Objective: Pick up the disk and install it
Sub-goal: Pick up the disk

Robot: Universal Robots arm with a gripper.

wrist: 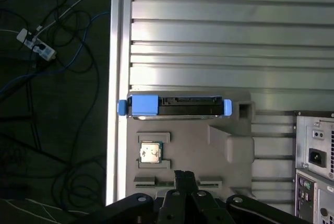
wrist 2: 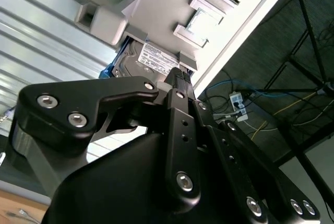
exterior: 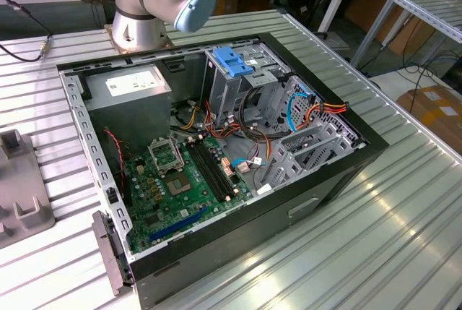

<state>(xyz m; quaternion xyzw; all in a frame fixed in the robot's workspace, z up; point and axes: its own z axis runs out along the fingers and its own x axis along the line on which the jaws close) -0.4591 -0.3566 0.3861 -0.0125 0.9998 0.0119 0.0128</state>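
hovering clenched and empty, the gripper (wrist: 183,174) is near the disk (wrist: 177,106), whose label (wrist 2: 152,57) the second wrist view shows.

The exterior view looked obliquely down onto the computer case (exterior: 238,241) on the ribbed table (exterior: 375,238). Both wrist views peered past the gripper (wrist: 182,176) — first from overhead, second close and slanted — sharing the grey tray (wrist: 182,151) and disk (wrist: 175,106).
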